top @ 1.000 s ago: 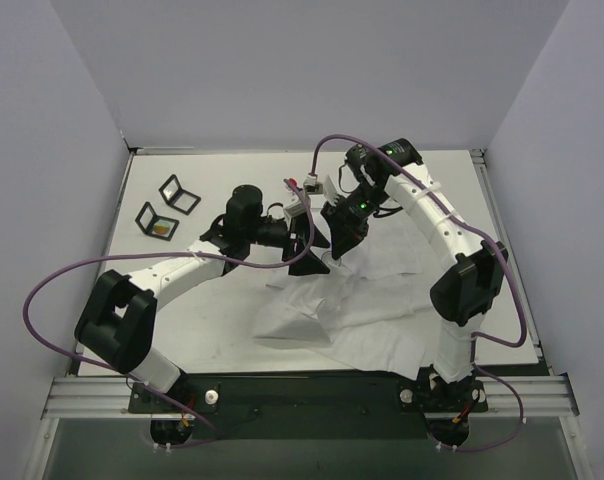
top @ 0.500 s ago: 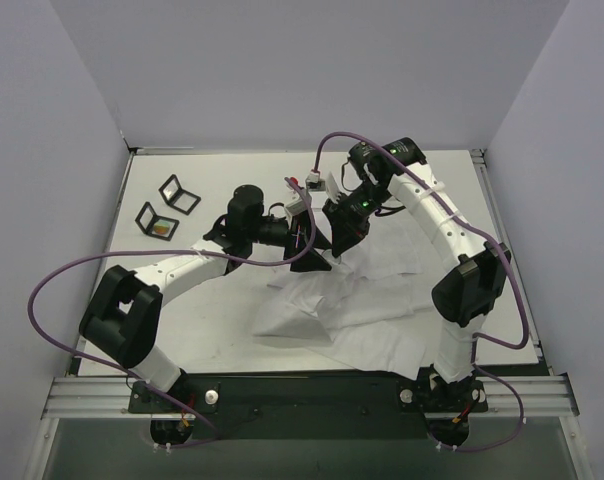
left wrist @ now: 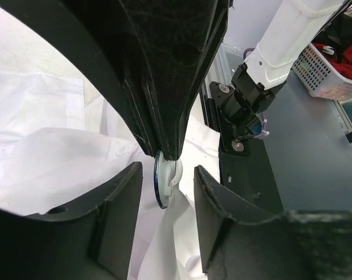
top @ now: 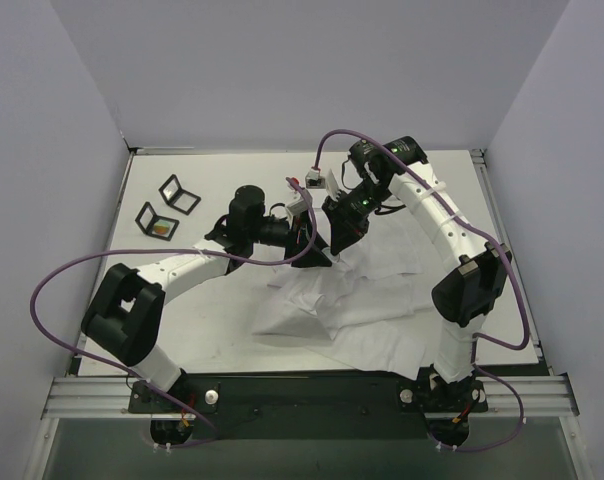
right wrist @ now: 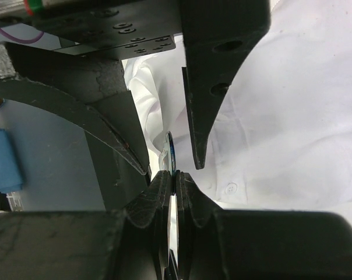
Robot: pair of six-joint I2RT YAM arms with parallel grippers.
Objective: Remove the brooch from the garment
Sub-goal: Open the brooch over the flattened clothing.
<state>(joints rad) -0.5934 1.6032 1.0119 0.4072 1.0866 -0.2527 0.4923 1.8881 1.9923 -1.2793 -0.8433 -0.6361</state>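
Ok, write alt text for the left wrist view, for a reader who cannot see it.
The right gripper points down from the top, shut on the rim of a round disc brooch, with the crumpled white shirt behind it. The left gripper, open, rises from the bottom with one finger on each side of the brooch.

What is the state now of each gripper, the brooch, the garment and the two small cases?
right gripper: shut on the brooch.
left gripper: open, one finger on each side of the brooch.
brooch: pinched at its edge; cannot tell if it is free of the cloth.
garment: crumpled, bunched beside the brooch.
small cases: both open.
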